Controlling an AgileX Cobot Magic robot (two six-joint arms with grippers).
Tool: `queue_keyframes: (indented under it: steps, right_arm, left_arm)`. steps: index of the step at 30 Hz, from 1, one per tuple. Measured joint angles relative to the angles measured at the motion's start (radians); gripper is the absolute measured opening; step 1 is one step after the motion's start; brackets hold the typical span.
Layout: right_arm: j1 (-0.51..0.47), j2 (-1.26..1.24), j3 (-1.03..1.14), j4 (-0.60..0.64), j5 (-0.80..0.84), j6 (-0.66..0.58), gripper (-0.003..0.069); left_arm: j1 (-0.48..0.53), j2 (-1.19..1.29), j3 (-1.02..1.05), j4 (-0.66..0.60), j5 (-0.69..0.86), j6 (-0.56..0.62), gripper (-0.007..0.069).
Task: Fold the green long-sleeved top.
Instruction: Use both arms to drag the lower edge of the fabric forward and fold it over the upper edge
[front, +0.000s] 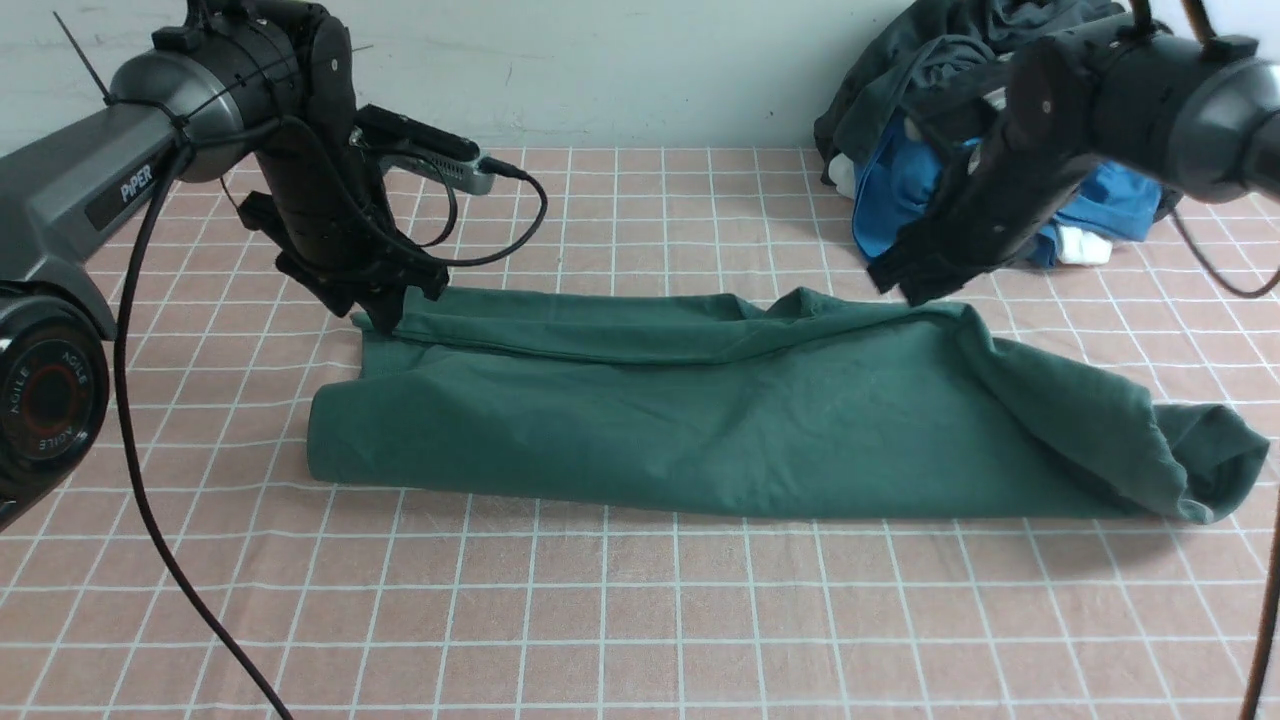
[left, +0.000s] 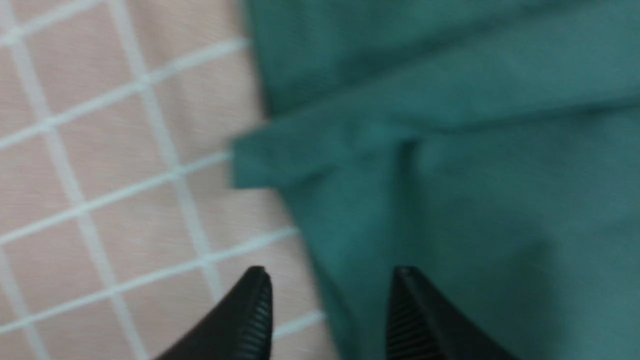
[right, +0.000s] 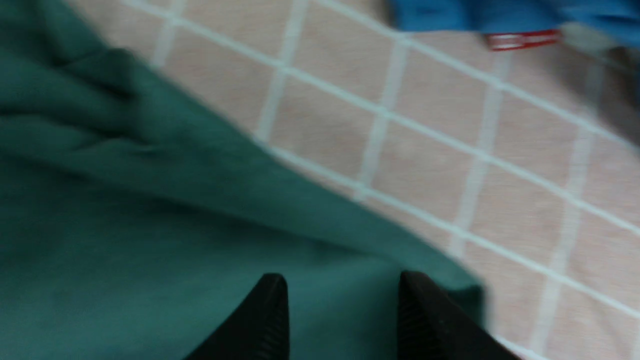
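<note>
The green long-sleeved top (front: 720, 410) lies folded into a long band across the middle of the checked cloth, with a bunched end at the right. Its logo and neck tag are hidden. My left gripper (front: 385, 318) hovers at the top's far left corner; in the left wrist view it (left: 330, 280) is open, straddling the fabric's edge (left: 450, 175) with nothing between the jaws. My right gripper (front: 905, 285) hangs just above the top's far edge at the right; in the right wrist view it (right: 342, 287) is open over green fabric (right: 150, 240), empty.
A heap of clothes stands at the back right: a bright blue garment (front: 905, 190) under a dark charcoal-grey one (front: 930, 60), with a bit of white. The pink checked tablecloth (front: 640, 620) covers the table. A black cable (front: 150, 480) hangs from the left arm.
</note>
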Motion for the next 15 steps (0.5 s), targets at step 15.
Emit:
queue_keyframes:
  steps: [15]
  right_arm:
    - [0.022,0.175,-0.008,0.122,-0.368,0.118,0.0119]
  left_arm:
    - [-0.025,-0.021,0.0,-0.135,0.04,0.086,-0.0003]
